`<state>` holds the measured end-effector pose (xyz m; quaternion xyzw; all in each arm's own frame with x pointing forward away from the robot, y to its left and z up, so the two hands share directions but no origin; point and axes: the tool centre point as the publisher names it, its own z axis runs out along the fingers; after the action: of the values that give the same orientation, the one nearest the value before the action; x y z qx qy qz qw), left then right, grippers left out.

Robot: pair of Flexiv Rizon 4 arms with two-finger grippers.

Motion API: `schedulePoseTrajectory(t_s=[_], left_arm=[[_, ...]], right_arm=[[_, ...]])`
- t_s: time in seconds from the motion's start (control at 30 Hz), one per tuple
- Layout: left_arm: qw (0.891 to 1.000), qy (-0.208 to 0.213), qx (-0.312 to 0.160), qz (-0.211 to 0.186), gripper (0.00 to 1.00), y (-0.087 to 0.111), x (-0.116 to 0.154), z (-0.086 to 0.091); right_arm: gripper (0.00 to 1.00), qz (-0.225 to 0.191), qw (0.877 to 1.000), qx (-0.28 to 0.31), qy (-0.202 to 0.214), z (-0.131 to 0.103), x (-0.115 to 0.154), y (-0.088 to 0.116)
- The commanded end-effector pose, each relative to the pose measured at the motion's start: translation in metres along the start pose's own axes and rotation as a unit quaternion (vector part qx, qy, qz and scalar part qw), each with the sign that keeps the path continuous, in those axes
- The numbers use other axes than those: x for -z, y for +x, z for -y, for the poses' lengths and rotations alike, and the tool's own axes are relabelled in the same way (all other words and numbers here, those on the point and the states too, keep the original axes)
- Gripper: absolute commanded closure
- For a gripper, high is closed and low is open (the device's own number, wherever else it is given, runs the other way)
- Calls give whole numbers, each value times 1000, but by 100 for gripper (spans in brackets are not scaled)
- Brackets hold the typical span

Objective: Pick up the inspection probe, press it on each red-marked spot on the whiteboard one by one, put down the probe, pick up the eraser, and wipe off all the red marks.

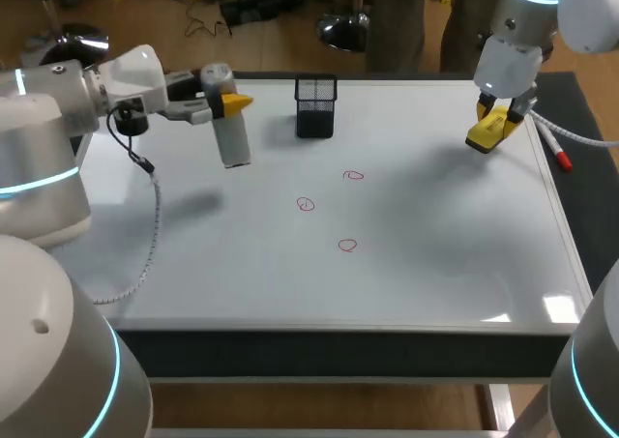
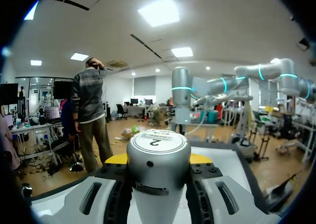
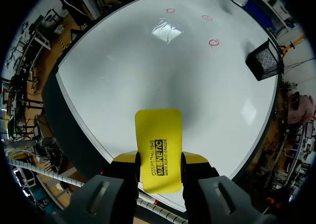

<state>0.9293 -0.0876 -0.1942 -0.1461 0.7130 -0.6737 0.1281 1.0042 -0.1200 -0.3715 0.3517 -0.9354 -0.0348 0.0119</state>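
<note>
The inspection probe [image 1: 230, 133], a grey cylinder, hangs upright over the back left of the whiteboard [image 1: 435, 235], with my left gripper [image 1: 232, 102] shut on its upper part. In the left wrist view the probe [image 2: 158, 169] fills the space between the yellow-tipped fingers [image 2: 114, 158]. Three small red circles [image 1: 353, 175] [image 1: 306, 204] [image 1: 347, 246] mark the board's middle. My right gripper [image 1: 491, 121] is shut on the yellow eraser [image 1: 486, 132], held above the board's back right. In the right wrist view the eraser [image 3: 158, 140] sticks out ahead of the gripper [image 3: 158, 162], and the red circles [image 3: 214, 43] lie far beyond it.
A black mesh pen holder [image 1: 315, 106] stands at the back middle of the board, right of the probe. A red marker [image 1: 556, 151] lies off the board's right edge on the dark mat.
</note>
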Motion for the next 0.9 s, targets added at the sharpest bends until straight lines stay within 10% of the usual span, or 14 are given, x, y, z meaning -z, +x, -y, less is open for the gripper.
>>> schedulePoseTrajectory(t_s=[0.03,0.9], left_arm=[[1000,-1,0,-23,100,11,-17,-3],[992,-12,14,-127,100,65,-76,-39]], right_arm=[[100,-1,1000,1,1,0,1,0],[100,-1,1000,1,1,0,1,0]])
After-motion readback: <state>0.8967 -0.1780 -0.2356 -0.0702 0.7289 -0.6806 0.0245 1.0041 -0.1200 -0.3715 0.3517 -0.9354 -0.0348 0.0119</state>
